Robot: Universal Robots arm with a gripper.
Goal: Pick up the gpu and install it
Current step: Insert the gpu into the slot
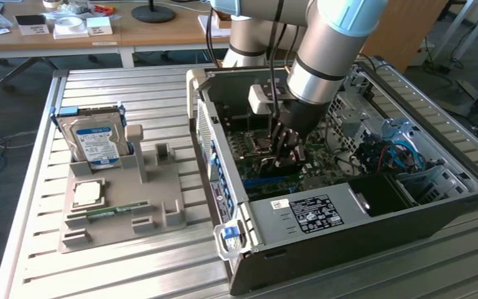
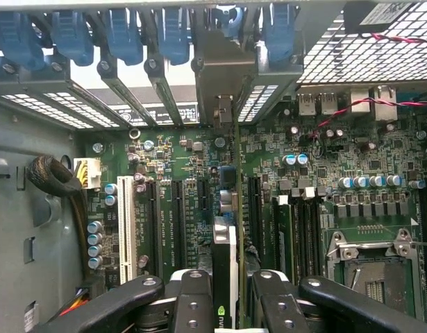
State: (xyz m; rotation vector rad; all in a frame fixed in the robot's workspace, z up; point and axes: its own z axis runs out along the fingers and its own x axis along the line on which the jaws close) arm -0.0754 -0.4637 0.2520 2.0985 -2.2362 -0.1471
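The gripper's point(image 2: 230, 281) black fingers point(image 2: 192, 291) are sitting closest to the wrist camera, pressing in from both sides and pinching the gpu point(image 2: 224, 243) between them. The card is showing itself edge-on: a thin flat board with a dark face, a small green-and-white logo peeking out just between the fingers, and a grey metal end bracket point(image 2: 223, 73) running along its far end. That bracket is lining up with the row of rear slot openings, under the blue slot clips point(image 2: 123, 35). The gpu is standing on its edge over the green motherboard point(image 2: 324, 180), among the long black expansion slots, with a white slot point(image 2: 125, 229) lying a few rows to one side and the empty processor socket point(image 2: 369, 260) lying to the other. Whether its lower edge is sitting fully in a slot I cannot tell.

In the exterior view the arm point(image 1: 330, 50) is reaching down into the open computer case point(image 1: 347, 237), which is lying on its side on the slatted metal table point(image 1: 139, 268). On the exterior view's left a grey holder point(image 1: 119, 227) is carrying a blue-and-white-labelled hard drive point(image 1: 94, 140), a square processor chip point(image 1: 88, 193) and a narrow green memory stick point(image 1: 114, 210), all well apart from the case.
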